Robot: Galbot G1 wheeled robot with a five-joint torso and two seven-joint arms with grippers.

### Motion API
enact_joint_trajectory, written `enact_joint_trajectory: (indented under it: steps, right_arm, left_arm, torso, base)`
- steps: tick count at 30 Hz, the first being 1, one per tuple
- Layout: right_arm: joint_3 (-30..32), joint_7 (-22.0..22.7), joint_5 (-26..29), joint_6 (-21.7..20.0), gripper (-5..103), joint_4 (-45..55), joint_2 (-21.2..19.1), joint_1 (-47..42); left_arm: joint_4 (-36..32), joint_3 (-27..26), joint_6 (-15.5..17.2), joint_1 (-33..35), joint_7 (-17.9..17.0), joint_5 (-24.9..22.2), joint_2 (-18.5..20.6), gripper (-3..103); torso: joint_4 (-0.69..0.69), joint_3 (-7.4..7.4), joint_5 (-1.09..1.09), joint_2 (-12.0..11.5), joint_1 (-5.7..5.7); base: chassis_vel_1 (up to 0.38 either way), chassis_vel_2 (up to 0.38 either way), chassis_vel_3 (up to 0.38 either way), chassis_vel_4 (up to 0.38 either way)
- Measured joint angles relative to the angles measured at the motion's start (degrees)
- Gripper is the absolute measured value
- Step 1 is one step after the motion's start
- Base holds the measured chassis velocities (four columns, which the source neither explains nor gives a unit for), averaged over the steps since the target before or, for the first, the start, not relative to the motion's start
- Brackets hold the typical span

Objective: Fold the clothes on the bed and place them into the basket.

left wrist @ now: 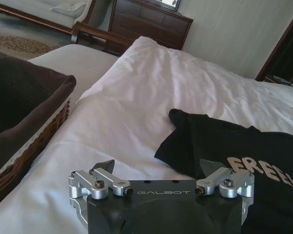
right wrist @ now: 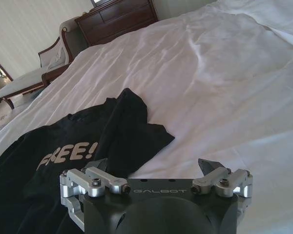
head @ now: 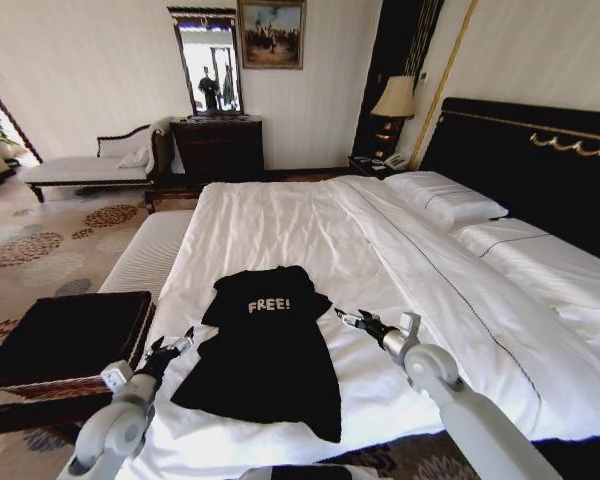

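Observation:
The clothes are one black T-shirt (head: 270, 350) with white "FREE!" lettering, lying spread and slightly rumpled near the foot of the white bed (head: 310, 220). My left gripper (head: 175, 343) hovers open just off the shirt's left edge, beside its sleeve (left wrist: 190, 136). On the opposite side my right gripper (head: 348, 318) stands open close to the other sleeve (right wrist: 136, 131). Nothing is between either gripper's fingers (left wrist: 107, 168) (right wrist: 207, 168). The wicker basket (head: 80, 330), topped with black fabric, stands on a bench left of the bed, its woven wall (left wrist: 34, 146) close to my left arm.
The striped bench (head: 145, 255) extends beyond the basket along the bed's left side. Pillows (head: 445, 195) lie against the black headboard (head: 540, 160) at right. A chaise longue (head: 80, 165), dresser (head: 218, 145) and lamp (head: 395, 100) line the far wall.

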Motion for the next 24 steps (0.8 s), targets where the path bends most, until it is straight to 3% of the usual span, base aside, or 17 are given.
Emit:
enact_joint_trajectory:
  steps: [9, 20, 24]
  right_arm:
    - [3.0, -0.3, -0.4, 0.4, 100, 1.1, 1.6, -5.9]
    - [3.5, 0.6, -1.6, 0.4, 100, 1.2, 3.6, -8.3]
    - [4.1, 0.7, -1.6, 0.4, 100, 1.3, 4.1, -9.5]
  left_arm:
    - [-5.0, -1.4, -0.6, 10.8, 0.5, -1.7, -3.1, 98]
    - [-2.5, -0.6, -0.9, 12.9, 0.4, -2.5, -4.0, 96]
    - [0.0, -0.3, -0.9, 12.2, 0.1, -2.5, -3.6, 90]
  torso:
    - [0.02, 0.01, 0.00, 0.0, 0.00]
    - [0.01, 0.00, -0.01, 0.0, 0.01]
    - [0.01, 0.00, 0.00, 0.0, 0.01]
  base:
    - [0.000, 0.000, 0.000, 0.000]
    - [0.000, 0.000, 0.000, 0.000]
    - [0.000, 0.000, 0.000, 0.000]
